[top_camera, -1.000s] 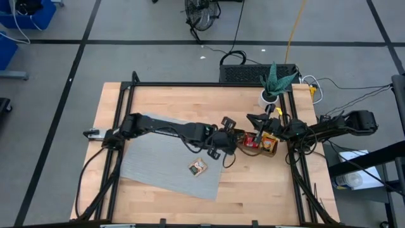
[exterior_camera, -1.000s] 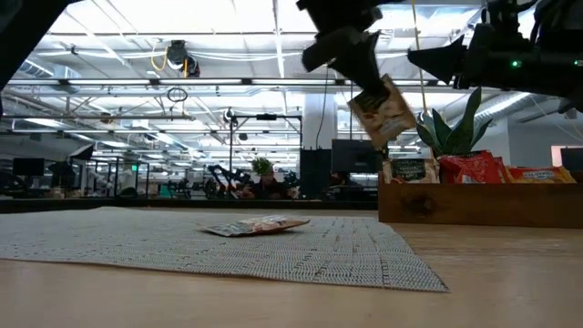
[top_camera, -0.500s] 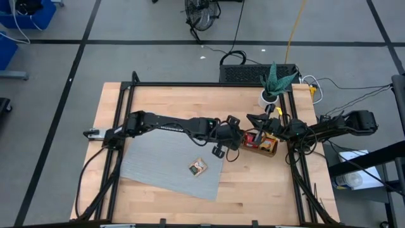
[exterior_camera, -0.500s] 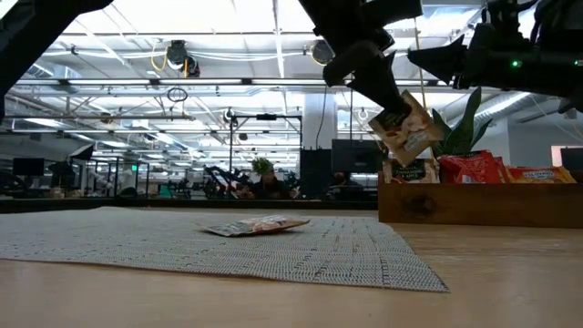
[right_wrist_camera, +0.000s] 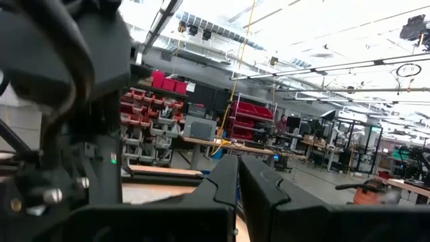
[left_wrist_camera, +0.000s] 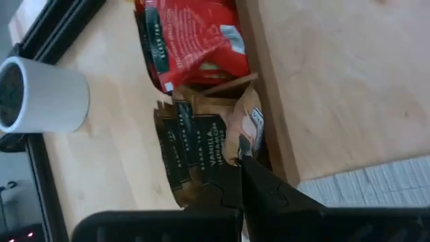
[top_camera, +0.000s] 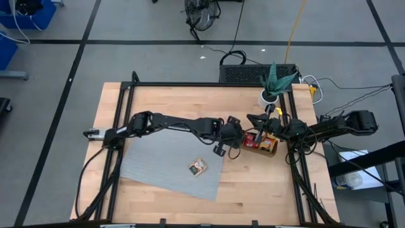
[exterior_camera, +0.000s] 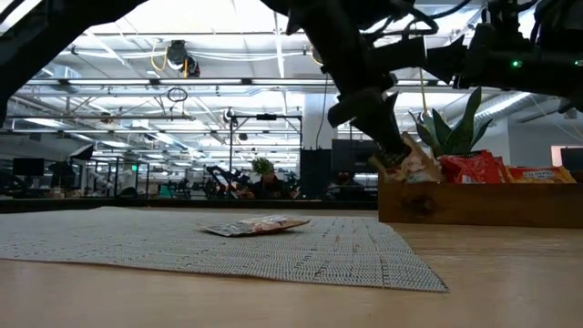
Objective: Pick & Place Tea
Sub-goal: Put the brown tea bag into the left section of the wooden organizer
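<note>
A brown-and-white tea sachet [exterior_camera: 412, 162] hangs at the left end compartment of the brown wooden tray [exterior_camera: 483, 202], with my left gripper [top_camera: 240, 137] shut on it. In the left wrist view that compartment holds brown sachets [left_wrist_camera: 191, 151], and the one beside it holds red sachets [left_wrist_camera: 195, 40]. Another sachet [top_camera: 198, 166] lies flat on the grey mat [top_camera: 158, 158]. My right gripper [top_camera: 255, 119] is shut with nothing in it. It stays raised over the tray's far side and points up into the room [right_wrist_camera: 238, 176]. My left gripper pinches the sachet's upper edge [left_wrist_camera: 248, 144] between its two fingers. The fingers [exterior_camera: 383, 137] slant down from the table's left. The sachet hangs tilted below them, its lower part behind the tray's near wall among the brown sachets.
A white pot [top_camera: 269, 98] with a green plant stands just beyond the tray at the table's far right. Black frame rails [top_camera: 209, 84] run along the table's far edge and both sides. Bare wood lies near the front edge [top_camera: 253, 196].
My left gripper has gone toward the table's right and down, from above the mat's right edge to the tray, still shut on the sachet. The sachet, earlier high and clear of the tray, now dips into the left end compartment.
</note>
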Available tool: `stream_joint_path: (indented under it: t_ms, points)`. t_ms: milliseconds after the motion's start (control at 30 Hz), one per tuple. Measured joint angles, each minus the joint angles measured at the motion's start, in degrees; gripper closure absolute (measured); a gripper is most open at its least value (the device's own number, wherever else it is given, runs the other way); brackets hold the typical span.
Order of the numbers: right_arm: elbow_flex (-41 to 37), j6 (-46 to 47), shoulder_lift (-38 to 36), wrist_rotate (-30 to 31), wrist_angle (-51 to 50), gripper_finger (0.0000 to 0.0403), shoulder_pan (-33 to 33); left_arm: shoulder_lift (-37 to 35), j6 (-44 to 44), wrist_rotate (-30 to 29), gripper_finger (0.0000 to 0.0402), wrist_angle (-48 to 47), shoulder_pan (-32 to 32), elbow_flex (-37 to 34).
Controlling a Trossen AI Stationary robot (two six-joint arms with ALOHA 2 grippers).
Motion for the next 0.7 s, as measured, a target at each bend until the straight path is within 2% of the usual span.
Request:
stream_joint_path:
  t_ms: [300,500,700]
  points:
    - [0.00,-0.49,-0.62,0.01,-0.94,0.0399,0.00,0.59,-3.87,-5.57,0.0401,-1.57,0.09,0.00]
    - [0.00,-0.65,-0.62,0.01,-1.25,0.0399,0.00,0.59,-4.97,-4.80,0.0397,-1.53,-0.02,0.00]
    - [0.00,-0.54,-0.62,0.01,-1.76,0.0399,0.00,0.59,-7.47,-4.37,0.0373,0.44,-0.53,0.00]
